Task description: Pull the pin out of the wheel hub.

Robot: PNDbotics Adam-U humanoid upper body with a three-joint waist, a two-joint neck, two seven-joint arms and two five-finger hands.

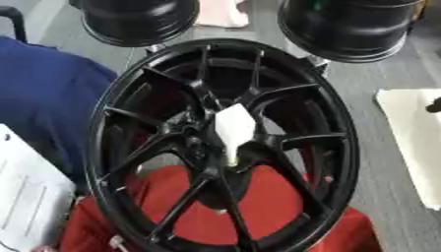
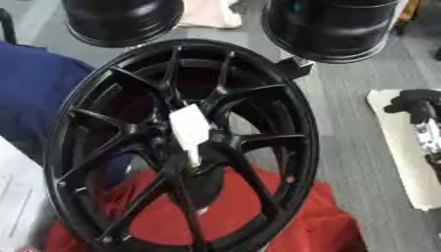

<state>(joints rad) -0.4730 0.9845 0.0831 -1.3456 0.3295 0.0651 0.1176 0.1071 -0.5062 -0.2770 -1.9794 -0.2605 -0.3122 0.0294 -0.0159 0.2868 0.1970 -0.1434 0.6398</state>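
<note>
White pin seated in black wheel hub

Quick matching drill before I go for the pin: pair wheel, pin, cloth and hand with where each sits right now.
Things:
1. wheel
2. pin
3. cloth
4. hand

Places:
A. right edge, over a pale sheet
B. in the hub centre
C. middle of view, tilted face up
D. under and behind the wheel's lower part

Pairs: 1-C, 2-B, 3-D, 4-A
</note>
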